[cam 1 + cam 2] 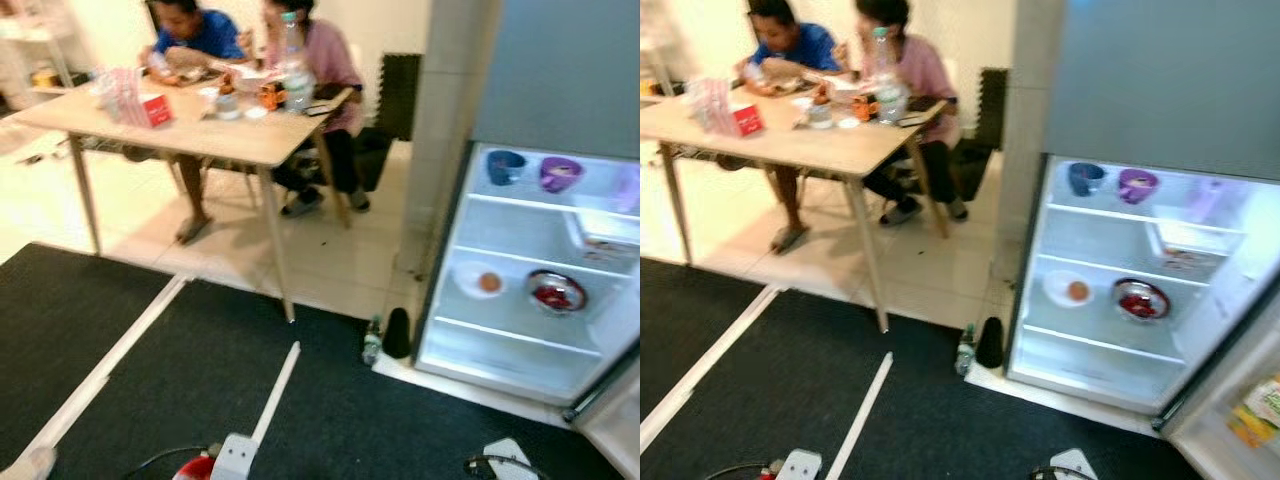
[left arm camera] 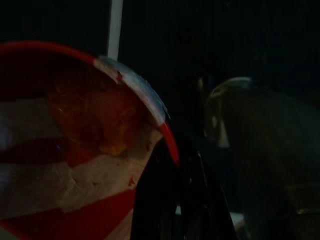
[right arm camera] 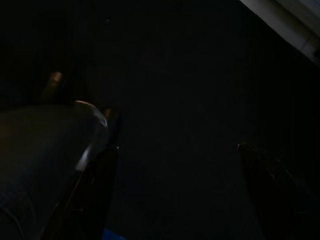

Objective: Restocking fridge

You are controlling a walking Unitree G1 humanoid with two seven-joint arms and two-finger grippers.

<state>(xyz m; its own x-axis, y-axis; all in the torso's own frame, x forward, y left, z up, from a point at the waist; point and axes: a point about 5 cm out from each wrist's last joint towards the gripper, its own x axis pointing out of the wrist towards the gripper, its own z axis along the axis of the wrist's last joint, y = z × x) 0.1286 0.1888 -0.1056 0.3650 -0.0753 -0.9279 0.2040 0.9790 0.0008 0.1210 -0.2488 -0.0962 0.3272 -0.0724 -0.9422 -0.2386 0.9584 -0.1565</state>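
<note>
The fridge stands open at the right, lit inside. Its top shelf holds a blue cup and a purple cup. Two shelves down sit a white plate with an orange item on it and a metal bowl of red food. My left gripper hangs low and is shut on the rim of a red bowl, patched with white tape and holding orange-red food. That red bowl also peeks in at the bottom edge of the left eye view. My right gripper is open over dark floor.
A wooden table with a water bottle and two seated people stands far left. A small bottle and a black cone sit on the floor by the fridge's corner. White tape lines cross the dark carpet. The fridge door hangs open at lower right.
</note>
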